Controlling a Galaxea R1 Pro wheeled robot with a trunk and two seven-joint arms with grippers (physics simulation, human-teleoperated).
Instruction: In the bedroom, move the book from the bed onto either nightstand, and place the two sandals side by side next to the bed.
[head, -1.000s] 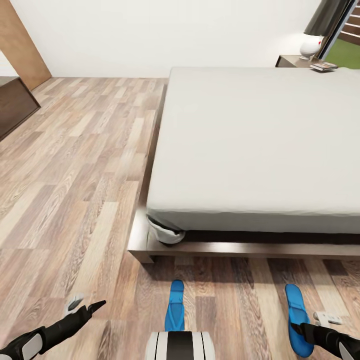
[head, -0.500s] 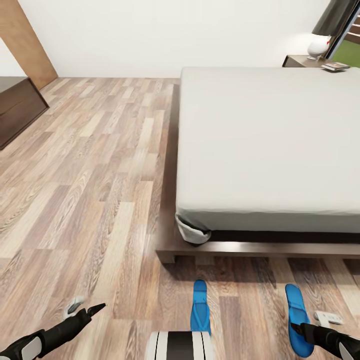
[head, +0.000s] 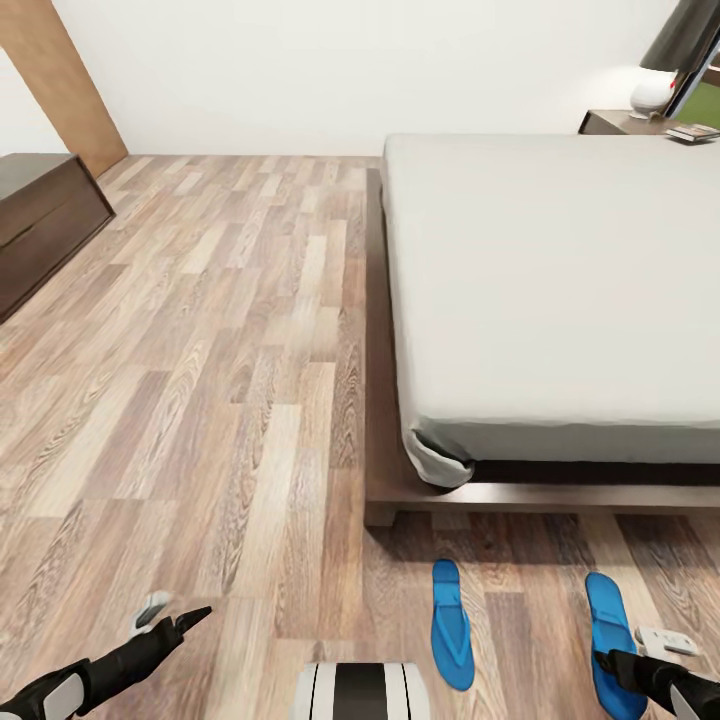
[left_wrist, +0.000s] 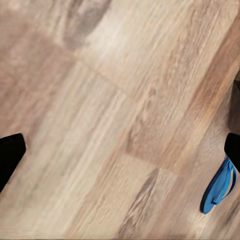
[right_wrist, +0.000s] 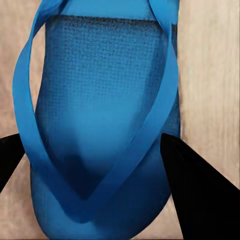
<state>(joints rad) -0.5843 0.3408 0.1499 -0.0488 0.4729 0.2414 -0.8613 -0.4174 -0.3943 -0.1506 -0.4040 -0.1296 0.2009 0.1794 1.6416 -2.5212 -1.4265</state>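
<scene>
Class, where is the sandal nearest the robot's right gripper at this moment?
In the head view, that sandal is at lower right, just before the bed's foot, held in the right gripper.

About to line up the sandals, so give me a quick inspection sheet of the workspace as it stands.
Surface: wood-plank floor, bare mattress on the bed.
Job's things: left sandal on the floor at the bed's foot and right sandal in the right gripper, apart, roughly parallel; book on the nightstand.
Clutter: nothing seen.
Grippers: left end effector open over bare floor; right end effector closed on the right sandal, holding it.
Cables: nothing seen.
Surroundings: white wall, dark cabinet, lamp.
</scene>
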